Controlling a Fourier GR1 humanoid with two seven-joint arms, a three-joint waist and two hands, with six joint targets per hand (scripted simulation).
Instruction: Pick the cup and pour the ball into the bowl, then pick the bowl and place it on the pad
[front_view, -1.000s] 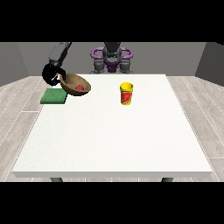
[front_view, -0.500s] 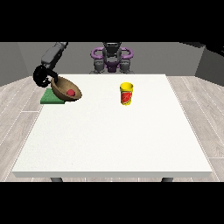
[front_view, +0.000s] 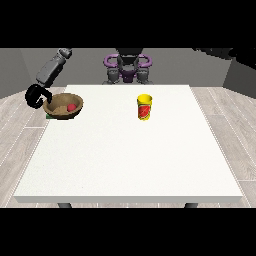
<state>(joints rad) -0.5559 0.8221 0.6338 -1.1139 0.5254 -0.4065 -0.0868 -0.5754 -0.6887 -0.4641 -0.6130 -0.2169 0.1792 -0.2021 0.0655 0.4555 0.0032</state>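
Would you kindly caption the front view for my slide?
Hand at view's left holds bowl with ball over pad; cup upright.

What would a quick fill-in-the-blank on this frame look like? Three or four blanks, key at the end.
1. The red ball lies inside the ____.
2. The yellow cup stands ____ on the white table.
3. The hand at the view's left is at the bowl's ____ rim.
4. Under the bowl, only an edge of the ____ pad shows.

Missing words: bowl; upright; left; green
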